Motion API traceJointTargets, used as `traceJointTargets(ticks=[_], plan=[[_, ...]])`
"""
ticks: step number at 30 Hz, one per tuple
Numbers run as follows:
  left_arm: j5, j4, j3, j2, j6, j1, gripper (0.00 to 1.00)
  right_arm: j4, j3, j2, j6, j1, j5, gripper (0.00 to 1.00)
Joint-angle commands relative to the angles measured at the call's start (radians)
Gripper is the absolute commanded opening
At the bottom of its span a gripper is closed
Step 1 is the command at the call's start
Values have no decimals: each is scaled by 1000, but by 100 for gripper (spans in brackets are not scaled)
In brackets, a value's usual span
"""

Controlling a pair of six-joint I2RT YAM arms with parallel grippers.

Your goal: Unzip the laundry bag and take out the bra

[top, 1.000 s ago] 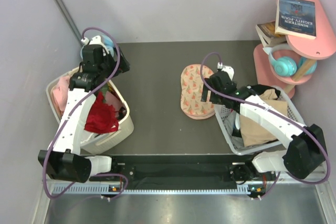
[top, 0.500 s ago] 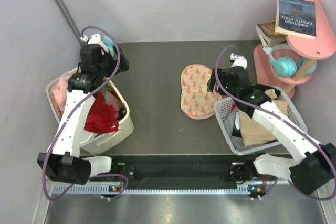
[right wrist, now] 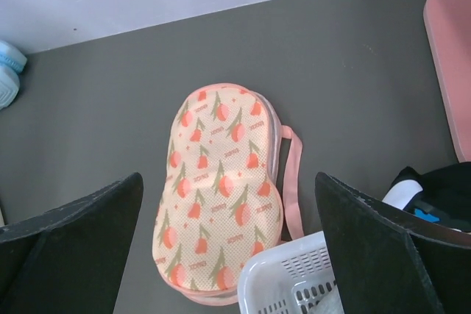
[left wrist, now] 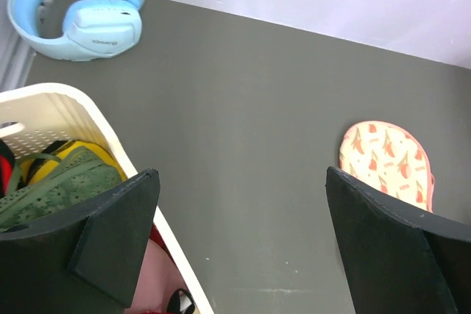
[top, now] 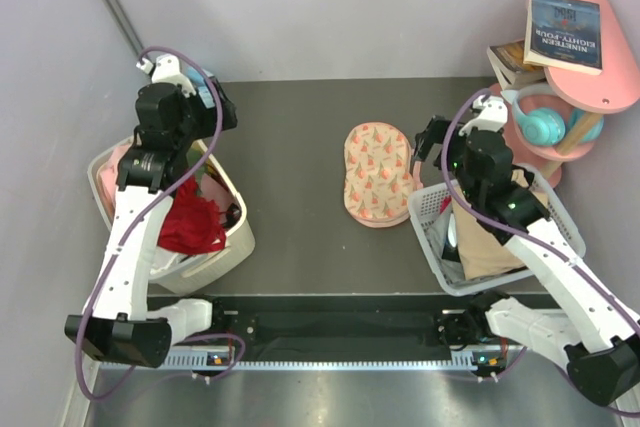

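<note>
The laundry bag (top: 375, 174) lies flat on the dark table, cream-peach with an orange-pink print, and looks closed. It also shows in the right wrist view (right wrist: 217, 189) with its pink loop strap (right wrist: 293, 182), and at the right edge of the left wrist view (left wrist: 386, 161). A deep red cloth (top: 192, 225) lies in the left basket; I cannot tell whether it is the bra. My left gripper (top: 215, 110) (left wrist: 243, 255) is open and empty above the basket's far corner. My right gripper (top: 428, 139) (right wrist: 228, 255) is open and empty, raised to the right of the bag.
A white basket (top: 240, 237) of clothes stands at the left, its rim in the left wrist view (left wrist: 81, 104). Another white basket (top: 425, 217) (right wrist: 287, 277) sits just right of the bag. Blue headphones (left wrist: 88, 12) lie at the back left. A pink shelf (top: 590, 87) holds books and headphones.
My right gripper has lifted and drawn back to the right, away from the bag. My left gripper has moved up and back to the left. The bag has not moved.
</note>
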Motion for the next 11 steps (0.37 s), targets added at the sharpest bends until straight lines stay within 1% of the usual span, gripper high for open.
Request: traceJointTargets(ticks=[1,8,10,11], plan=[[-55,45,52,-23,26,5,99,46,-22,-26,18,-16,37,100],[-117,16,72,-5,-6,3,99,60,-39,-38,43,-16,45,100],[-114,16,76,-6,-2,5,99,61,-36,-43,44,-14,49,100],[-80,19,78,-6,8,5,99,63,-35,-46,44,-14,54,100]])
